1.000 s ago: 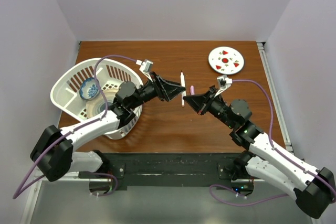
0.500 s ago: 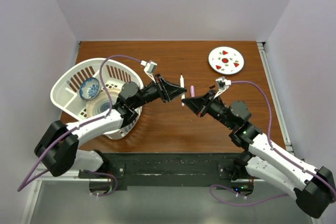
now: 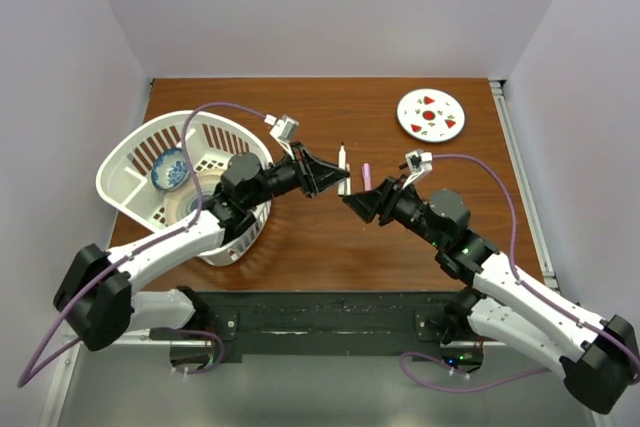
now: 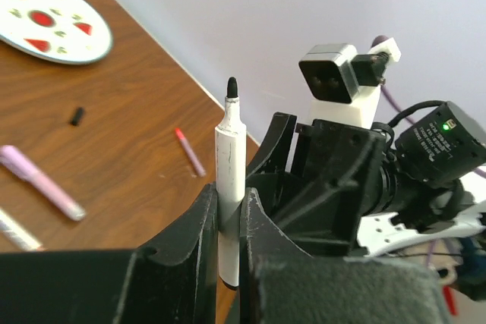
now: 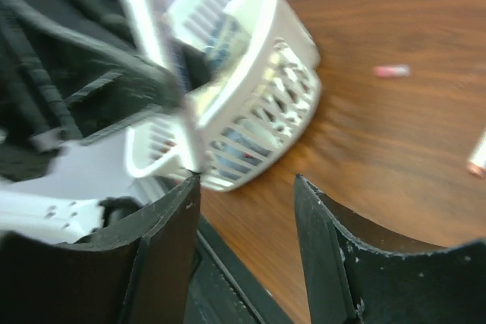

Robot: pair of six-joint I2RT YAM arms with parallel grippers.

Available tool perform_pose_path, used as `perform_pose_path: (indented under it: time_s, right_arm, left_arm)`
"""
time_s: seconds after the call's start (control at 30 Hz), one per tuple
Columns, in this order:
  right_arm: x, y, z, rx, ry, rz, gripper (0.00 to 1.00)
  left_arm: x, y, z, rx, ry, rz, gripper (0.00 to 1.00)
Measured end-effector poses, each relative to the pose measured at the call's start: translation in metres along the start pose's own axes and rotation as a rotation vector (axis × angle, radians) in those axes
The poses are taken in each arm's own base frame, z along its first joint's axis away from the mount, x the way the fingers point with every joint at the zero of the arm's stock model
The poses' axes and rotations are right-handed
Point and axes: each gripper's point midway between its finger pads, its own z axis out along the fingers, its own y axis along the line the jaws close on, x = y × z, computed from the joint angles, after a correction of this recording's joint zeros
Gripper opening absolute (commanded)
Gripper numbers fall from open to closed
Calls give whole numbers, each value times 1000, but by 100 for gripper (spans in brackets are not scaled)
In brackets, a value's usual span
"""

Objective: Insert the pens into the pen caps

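The left jaws are clamped tight on the lower barrel of a thin white marker pen with a bare black tip [image 4: 229, 142]. They hold it at a slant above the brown wooden desk [image 3: 300, 237], tip up. The right jaws stand partly apart with nothing between them, just beside the held pen and facing the left jaws. In the left wrist view the black front of the right arm [image 4: 342, 180] fills the space directly behind the pen.

A lilac-bodied pen [image 3: 367, 175] lies flat on the desk just right of the held one. Also lying on the wood are a slim pink stick pen with a red end [image 4: 190, 152], a tiny black cylindrical cap [image 4: 76, 116] and the end of another white pen [image 4: 14, 229].

A round white plate with red spots [image 3: 431, 114] sits at the far right, well apart from the arms. A white slatted plastic basket [image 3: 120, 152] stands at the left with a small blue patterned bowl [image 3: 172, 169] inside, and the left arm [image 3: 180, 237] passes over its near rim.

The blurred right wrist view shows a small pink cap [image 5: 391, 71] on bare wood. It also shows a peach-pink end [image 5: 478, 157] at the frame edge, and I cannot tell whether that is a cap or a pen.
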Motion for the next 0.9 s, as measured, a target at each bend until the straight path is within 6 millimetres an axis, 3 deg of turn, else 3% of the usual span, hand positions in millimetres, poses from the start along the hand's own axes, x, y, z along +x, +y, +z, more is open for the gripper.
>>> perform_pose_path:
  time_s: [0.13, 0.33, 0.47, 0.7, 0.9]
  right_arm:
    - [-8, -45, 5, 275, -15, 9, 63]
    - [-26, -154, 5, 760, 9, 29, 67]
    - [-42, -216, 7, 988, 58, -14, 67]
    - [-59, -274, 32, 1123, 202, -156, 70]
    - [-45, -311, 38, 1044, 448, -259, 81]
  left_arm:
    - [-16, 3, -16, -101, -10, 77, 0]
    - [-46, 2, -48, -251, -39, 243, 0]
    - [-48, 9, -70, -340, -24, 317, 0]
    - [-37, 24, -98, -431, 62, 420, 0]
    - [-38, 27, -118, -476, 61, 480, 0]
